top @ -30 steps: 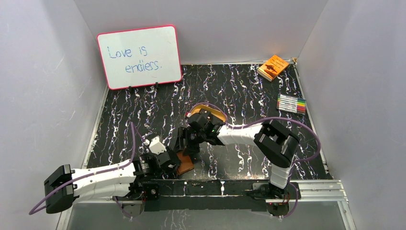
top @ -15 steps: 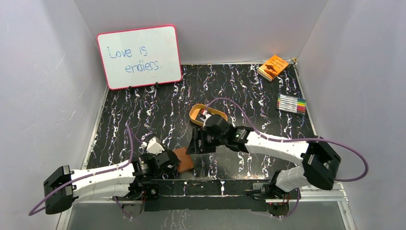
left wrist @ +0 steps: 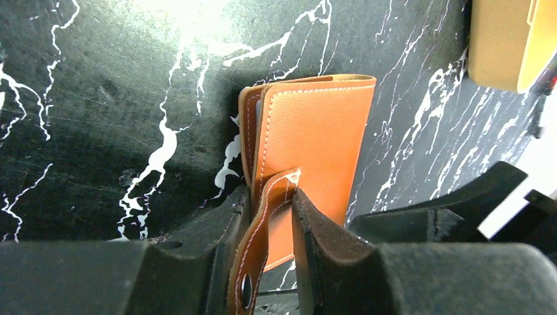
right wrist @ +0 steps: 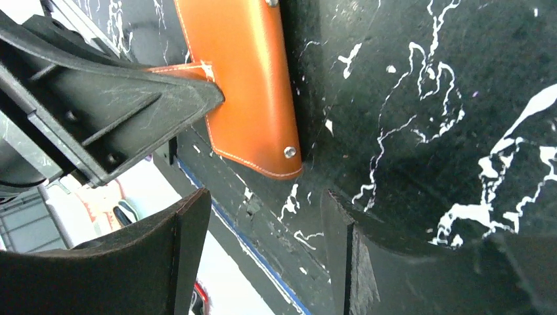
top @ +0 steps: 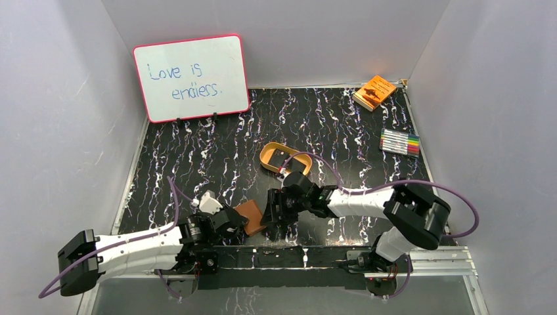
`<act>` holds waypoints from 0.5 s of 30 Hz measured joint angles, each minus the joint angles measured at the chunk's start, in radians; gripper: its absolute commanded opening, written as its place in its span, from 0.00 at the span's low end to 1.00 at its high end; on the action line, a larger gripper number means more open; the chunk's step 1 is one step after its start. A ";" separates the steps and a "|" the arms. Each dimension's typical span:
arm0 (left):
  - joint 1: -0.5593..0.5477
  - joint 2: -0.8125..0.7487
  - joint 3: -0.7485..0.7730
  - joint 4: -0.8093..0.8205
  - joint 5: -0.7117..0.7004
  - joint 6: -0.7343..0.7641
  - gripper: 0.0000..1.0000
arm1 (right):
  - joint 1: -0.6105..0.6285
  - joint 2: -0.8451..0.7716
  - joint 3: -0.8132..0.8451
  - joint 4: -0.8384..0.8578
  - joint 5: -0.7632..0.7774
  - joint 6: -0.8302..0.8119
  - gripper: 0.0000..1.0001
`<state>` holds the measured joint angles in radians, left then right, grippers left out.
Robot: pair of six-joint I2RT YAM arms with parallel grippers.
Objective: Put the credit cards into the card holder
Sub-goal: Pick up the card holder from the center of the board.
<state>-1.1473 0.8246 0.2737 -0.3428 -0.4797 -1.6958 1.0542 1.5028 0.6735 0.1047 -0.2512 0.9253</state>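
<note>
The card holder [left wrist: 315, 131], a reddish-brown leather wallet, lies folded on the black marbled table [top: 197, 164] near its front edge. My left gripper [left wrist: 269, 197] is shut on its strap tab [left wrist: 263, 230], which stands up between the jaws with its snap hole showing. From above, the left gripper [top: 236, 223] sits just left of the card holder [top: 253, 215]. My right gripper [top: 273, 222] hovers just right of it, open and empty. In the right wrist view, the right gripper [right wrist: 266, 203] points at the table's front edge below the card holder's [right wrist: 236, 79] snap corner. I cannot make out the credit cards in any view.
A tan oval tray [top: 268, 157] sits behind the right gripper, its inside dark. An orange booklet [top: 374, 92] lies at the back right, with a row of markers [top: 399, 141] nearer. A whiteboard [top: 190, 77] stands at the back left. The front rail [top: 295, 256] runs just below both grippers.
The left gripper has closed on the strap tab. The right gripper has come away from the tray toward the front edge, and now sits beside the card holder.
</note>
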 measured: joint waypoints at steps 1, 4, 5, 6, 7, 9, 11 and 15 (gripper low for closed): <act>0.000 -0.009 -0.007 0.005 0.002 -0.006 0.08 | -0.003 0.011 -0.008 0.032 -0.008 0.014 0.70; 0.001 -0.044 -0.036 0.026 0.011 -0.032 0.09 | -0.011 0.051 -0.027 0.106 -0.017 0.048 0.71; 0.001 -0.056 -0.045 0.032 0.014 -0.039 0.09 | -0.013 0.065 -0.033 0.125 -0.017 0.062 0.71; 0.002 -0.069 -0.056 0.038 0.018 -0.047 0.09 | -0.014 0.073 -0.036 0.140 -0.024 0.073 0.71; 0.003 -0.080 -0.065 0.046 0.020 -0.053 0.09 | -0.016 0.079 -0.036 0.157 -0.022 0.084 0.71; 0.006 -0.093 -0.080 0.064 0.026 -0.063 0.09 | -0.019 0.092 -0.037 0.186 -0.021 0.100 0.71; 0.008 -0.093 -0.092 0.091 0.031 -0.070 0.09 | -0.020 0.104 -0.040 0.217 -0.021 0.112 0.71; 0.017 -0.064 -0.098 0.140 0.046 -0.074 0.09 | -0.022 0.128 -0.049 0.282 -0.036 0.129 0.69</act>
<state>-1.1305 0.7609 0.1761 -0.2024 -0.4335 -1.7699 1.0321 1.6310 0.6243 0.3862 -0.2871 1.0538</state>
